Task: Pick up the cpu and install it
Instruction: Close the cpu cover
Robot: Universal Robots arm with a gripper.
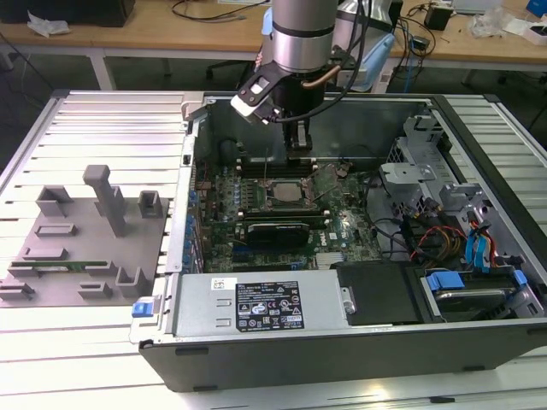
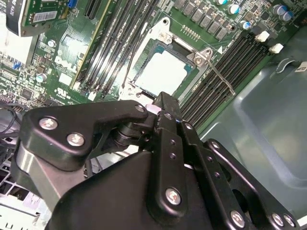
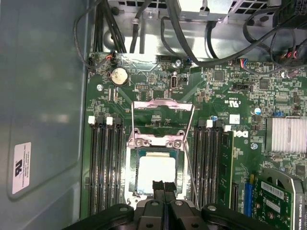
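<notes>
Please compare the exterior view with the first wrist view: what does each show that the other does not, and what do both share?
Exterior view: the grey fixture tray beside the computer case, at the exterior view's left, with a green memory stick in it, and the power supply. First wrist view: the round coin battery and a white label on the case wall. Shared: the cpu lying in its socket, memory slots on both sides, and the gripper, fingers together, by it.

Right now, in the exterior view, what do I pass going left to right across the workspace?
grey fixture block → case's left wall → cpu sitting in the socket → metal drive cage → blue cables
</notes>
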